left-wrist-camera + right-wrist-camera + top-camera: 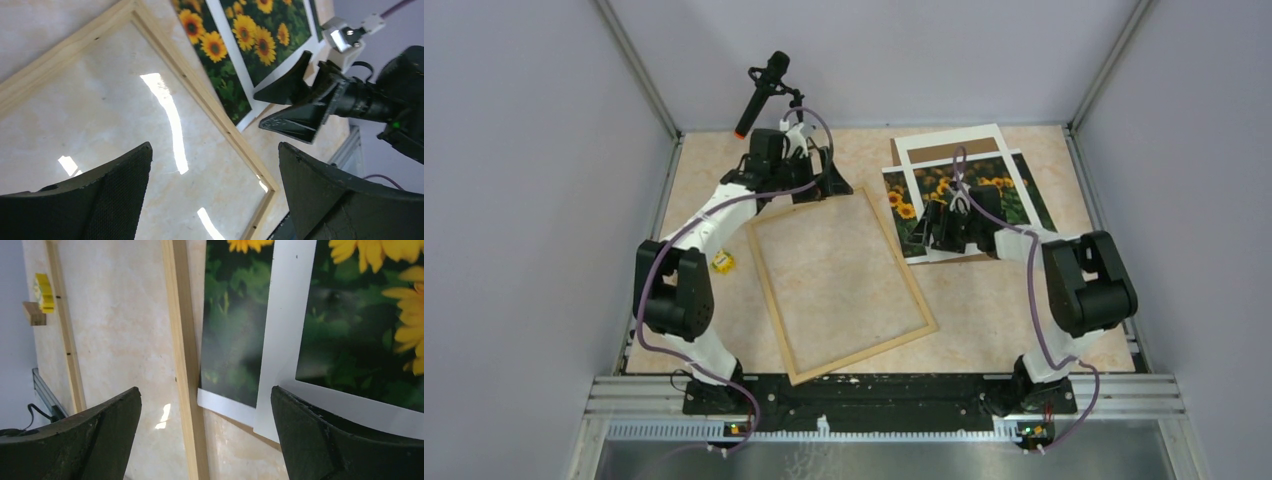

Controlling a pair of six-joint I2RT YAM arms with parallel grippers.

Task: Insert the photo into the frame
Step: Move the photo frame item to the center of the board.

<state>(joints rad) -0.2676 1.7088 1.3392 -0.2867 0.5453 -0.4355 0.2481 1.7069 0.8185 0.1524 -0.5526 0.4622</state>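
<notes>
The frame (770, 305), thin light wood rails around a clear pane, lies tilted in the middle of the table. The sunflower photo (902, 215) lies flat to its right, partly under a white mat (949, 135). My left gripper (828, 188) is open and empty over the frame's far corner; its wrist view shows the pane (165, 165) below the open gripper (214, 150). My right gripper (934, 228) is open and empty, low over the photo's near left corner. In its wrist view, the gripper (205, 390) straddles the frame's rail (182, 355) and the photo's corner (227, 345).
A brown backing board (944, 152) shows inside the mat's cutout. A small yellow object (722, 262) lies left of the frame, and also shows in the right wrist view (44, 290). A black microphone (764, 90) stands at the back. Grey walls enclose the table.
</notes>
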